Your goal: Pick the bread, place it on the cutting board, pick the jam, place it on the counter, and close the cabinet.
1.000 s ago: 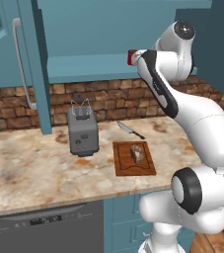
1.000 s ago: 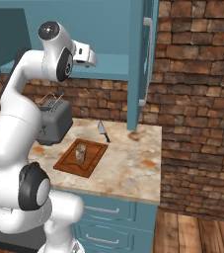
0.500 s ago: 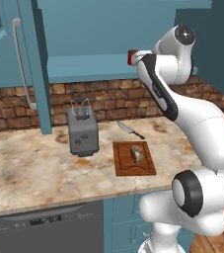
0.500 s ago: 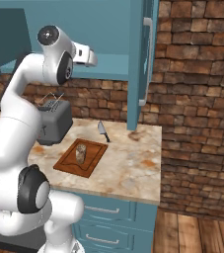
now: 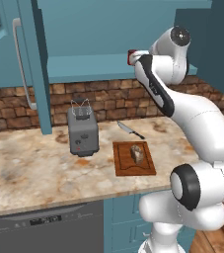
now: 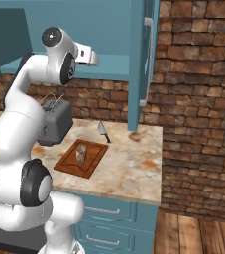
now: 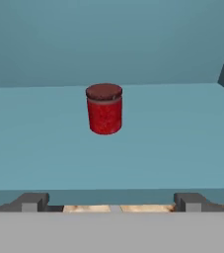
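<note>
Item: bread – on the board, upright, near its middle; first step judged done

Item: jam – red jar, dark lid, standing upright on the cabinet shelf, set back from the shelf's front edge; long axis vertical. From the left base camera, a sliver of red shows beside the wrist

Item: end effector – fingers wide apart, holding nothing; tips sit just short of the shelf's front edge, level with it

Key relation: jar lies straight ahead of the end effector, slightly left of the midline between the tips, apart from them with bare shelf between. Judged next move: a forward reach along the shelf, tips passing either side of the jar's round body, then a close at mid-height below the lid

Item: cabinet – door open, hanging out over the worktop; closing not yet done

Other: toaster left of the board; knife behind the board, on the worktop

Risk, judged: a low approach could catch the shelf's lip
</note>
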